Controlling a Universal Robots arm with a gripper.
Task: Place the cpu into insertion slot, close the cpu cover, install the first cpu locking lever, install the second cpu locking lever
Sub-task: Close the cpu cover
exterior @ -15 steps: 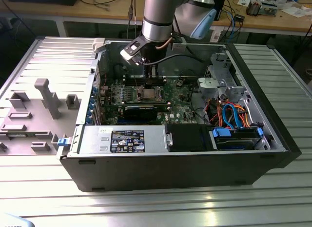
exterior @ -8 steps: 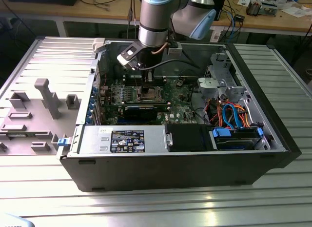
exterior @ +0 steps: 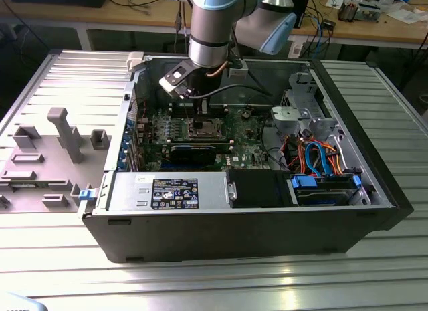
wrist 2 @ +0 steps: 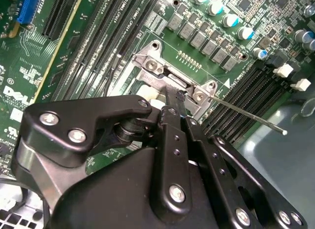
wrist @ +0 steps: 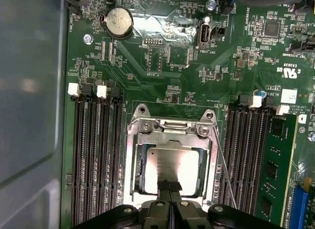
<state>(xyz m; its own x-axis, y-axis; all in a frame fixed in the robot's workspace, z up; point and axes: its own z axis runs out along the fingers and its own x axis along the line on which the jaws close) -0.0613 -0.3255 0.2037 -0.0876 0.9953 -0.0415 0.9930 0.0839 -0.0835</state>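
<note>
While flat in its grey-rimmed insertion slot [wrist: 132, 162], silvery square cpu [wrist: 173, 160] under clenched black gripper [wrist: 170, 185].

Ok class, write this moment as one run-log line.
claw: shut, tips at cpu cover edge | cpu: seated, showing through cover window | locking lever: wire rod slanting alongside cover

Ribbed metal worktop [exterior: 200, 284] has the open PC case [exterior: 234, 231] lying on it, grey panel [exterior: 47, 167] just beside it on the exterior view's left.
</note>
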